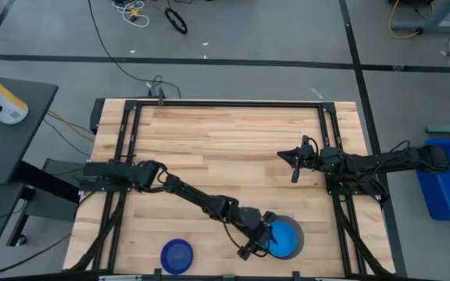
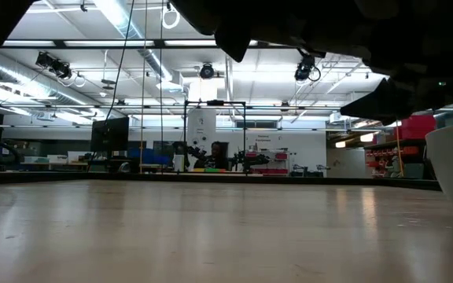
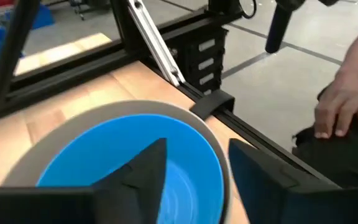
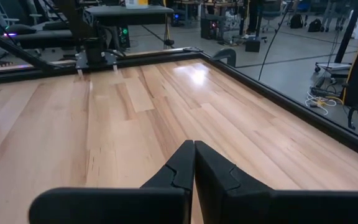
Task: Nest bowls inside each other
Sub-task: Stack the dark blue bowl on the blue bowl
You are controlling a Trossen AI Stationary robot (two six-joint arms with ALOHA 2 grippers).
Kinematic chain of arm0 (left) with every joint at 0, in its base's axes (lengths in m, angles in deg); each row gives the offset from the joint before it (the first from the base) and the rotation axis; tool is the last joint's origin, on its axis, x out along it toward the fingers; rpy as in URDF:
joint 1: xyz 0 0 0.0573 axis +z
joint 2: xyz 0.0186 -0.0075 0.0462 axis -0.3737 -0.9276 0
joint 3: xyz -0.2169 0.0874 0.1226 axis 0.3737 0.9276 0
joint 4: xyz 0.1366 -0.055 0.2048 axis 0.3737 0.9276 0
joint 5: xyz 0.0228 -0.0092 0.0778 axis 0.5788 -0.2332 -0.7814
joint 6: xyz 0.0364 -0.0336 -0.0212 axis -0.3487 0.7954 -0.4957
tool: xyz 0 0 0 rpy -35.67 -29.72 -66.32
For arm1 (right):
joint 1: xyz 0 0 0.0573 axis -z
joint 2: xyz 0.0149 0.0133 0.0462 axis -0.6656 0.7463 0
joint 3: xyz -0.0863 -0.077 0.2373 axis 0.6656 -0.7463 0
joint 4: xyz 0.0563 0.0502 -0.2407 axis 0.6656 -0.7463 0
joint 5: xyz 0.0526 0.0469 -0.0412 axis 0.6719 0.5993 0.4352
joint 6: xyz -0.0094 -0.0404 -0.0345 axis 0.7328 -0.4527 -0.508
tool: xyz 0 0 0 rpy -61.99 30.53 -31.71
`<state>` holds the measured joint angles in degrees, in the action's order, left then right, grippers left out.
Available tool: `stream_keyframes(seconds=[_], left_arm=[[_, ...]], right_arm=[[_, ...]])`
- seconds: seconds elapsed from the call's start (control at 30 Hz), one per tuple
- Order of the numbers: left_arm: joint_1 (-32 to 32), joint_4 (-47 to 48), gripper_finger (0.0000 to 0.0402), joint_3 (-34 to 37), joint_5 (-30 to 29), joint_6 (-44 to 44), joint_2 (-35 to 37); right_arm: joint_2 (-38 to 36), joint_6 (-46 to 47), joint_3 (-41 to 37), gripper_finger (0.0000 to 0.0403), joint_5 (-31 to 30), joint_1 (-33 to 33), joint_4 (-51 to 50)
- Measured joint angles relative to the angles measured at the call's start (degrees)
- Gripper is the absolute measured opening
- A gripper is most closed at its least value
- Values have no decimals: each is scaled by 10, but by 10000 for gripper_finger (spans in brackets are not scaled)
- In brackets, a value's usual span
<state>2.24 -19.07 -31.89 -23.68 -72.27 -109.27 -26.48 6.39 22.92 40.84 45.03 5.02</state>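
Seen from above, the left arm reaches diagonally across the wooden table toward five o'clock, where the left gripper sits at the nine-o'clock rim of the grey bowl. A light blue bowl is nested inside the grey one. In the left wrist view the two dark fingers are spread apart, one over the light blue bowl's inside and the other outside the grey rim, so the pincer is released and straddles the wall of the stack; whether either finger touches the rim is hard to judge. A dark blue bowl lies alone near the table's seven-o'clock edge, well apart from the stack. The right arm waits at about three o'clock, its right gripper above bare wood, and the right wrist view shows its fingers pressed together with nothing between them. Beyond the table's edge, a person's hand rests on something dark.
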Motion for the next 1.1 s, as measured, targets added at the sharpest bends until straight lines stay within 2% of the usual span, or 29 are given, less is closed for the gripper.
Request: stream_keyframes(seconds=[0.13,0.27,0.37,0.5,0.6,0.73,0.83,0.97,1.1], left_arm=[[0,-1,229,0,16,-5,4],[-5,36,251,0,16,-26,24],[-14,134,251,0,-31,-53,58],[-36,313,241,0,-111,-67,104],[-66,441,236,5,-189,-58,135],[-117,547,234,40,-310,-17,187],[-154,598,234,71,-373,37,242],[-202,639,234,133,-414,134,327],[-250,626,233,222,-432,227,406]], right_arm=[[0,0,0,19,0,0,0],[0,0,0,18,0,0,0],[0,0,0,19,0,0,0],[0,0,0,19,0,0,0],[0,0,0,19,0,0,0],[0,0,0,19,0,0,0],[0,0,0,18,0,0,0],[0,0,0,19,0,0,0],[0,0,0,19,0,0,0]])
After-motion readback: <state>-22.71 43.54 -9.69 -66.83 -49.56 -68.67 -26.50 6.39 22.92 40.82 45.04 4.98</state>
